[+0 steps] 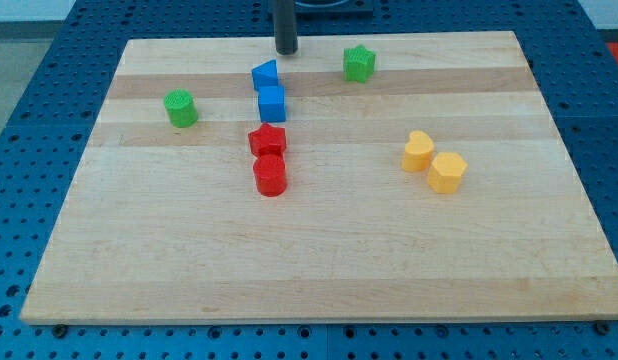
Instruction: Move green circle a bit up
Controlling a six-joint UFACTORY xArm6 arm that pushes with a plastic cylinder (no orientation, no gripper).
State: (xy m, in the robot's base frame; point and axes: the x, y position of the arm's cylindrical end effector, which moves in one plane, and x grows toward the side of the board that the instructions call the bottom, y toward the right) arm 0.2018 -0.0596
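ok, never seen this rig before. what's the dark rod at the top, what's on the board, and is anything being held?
The dark rod is the end of a robot arm. It has no grasping part, so nothing is held: my tip slides along the wooden board and pushes blocks. There is only this one camera view, looking down at the board at an angle.

My tip stands near the view's top edge, just above the blue blocks and touching none. On the board: a green circle at the view's left, a green star at the top right, two blue blocks in the middle, below them a red star and a red cylinder, and two yellow blocks at the right. The green circle is the one to nudge upward.
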